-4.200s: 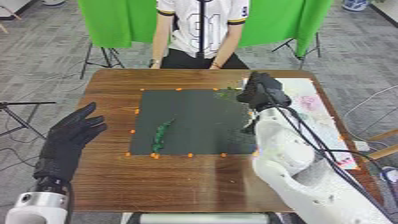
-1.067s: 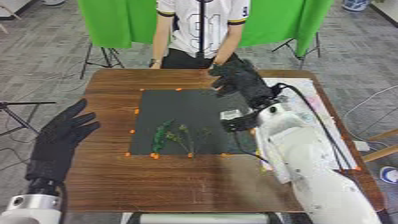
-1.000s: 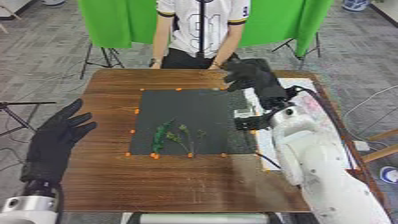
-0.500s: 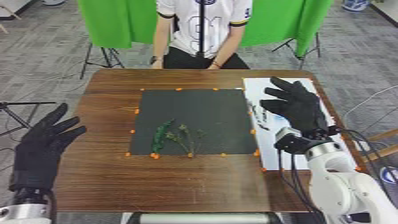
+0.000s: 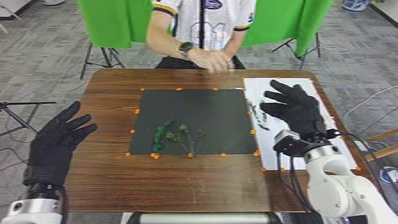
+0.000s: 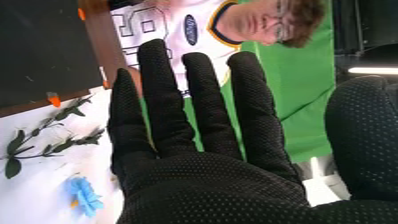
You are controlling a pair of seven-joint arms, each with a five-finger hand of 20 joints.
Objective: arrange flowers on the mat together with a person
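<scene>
My right hand point(image 5: 293, 106) is above the white sheet, right of the dark mat point(image 5: 200, 107), its fingers spread and holding nothing. The right wrist view shows its open hand point(image 6: 213, 175) with straight fingers. A dense green sprig point(image 5: 161, 136) lies on the mat's near left part. Close to its right lies a thin-stemmed sprig with small heads point(image 5: 187, 140). On the sheet, a leafy branch point(image 6: 58, 145) and a blue flower point(image 6: 84, 195) lie in the right wrist view. Left of the mat, my left hand point(image 5: 51, 147) is open and empty.
The white sheet point(image 5: 280, 162) runs along the table's right side. Orange markers edge the mat on the brown table point(image 5: 200, 185). A person's blurred hand point(image 5: 211, 60) is raised by the far table edge, touching no flower.
The thin-stemmed sprig now lies on the mat beside the dense one. My right hand has moved off the mat to the right, over the sheet. The person's hand has lifted at the far edge.
</scene>
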